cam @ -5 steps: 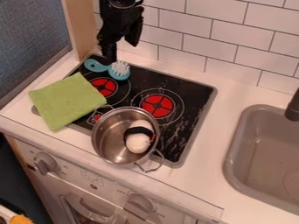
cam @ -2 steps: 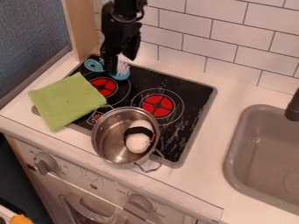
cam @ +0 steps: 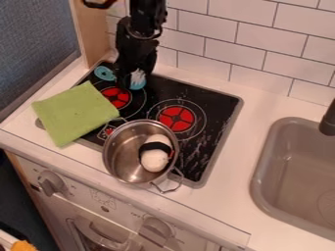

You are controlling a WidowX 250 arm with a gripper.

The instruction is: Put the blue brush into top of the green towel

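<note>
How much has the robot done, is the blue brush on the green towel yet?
Not yet! The gripper is down at the blue brush, but its fingers look apart, so it doesn't seem to hold it yet. The brush is on the stove. Grabbing it, lifting it and laying it on the green towel are all left.

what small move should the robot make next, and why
Probably close the gripper on the blue brush, after easing slightly lower if needed: the gripper is down at the brush's bristled end with its fingers apart, and the brush lies on the stovetop, not yet on the green towel.
</note>
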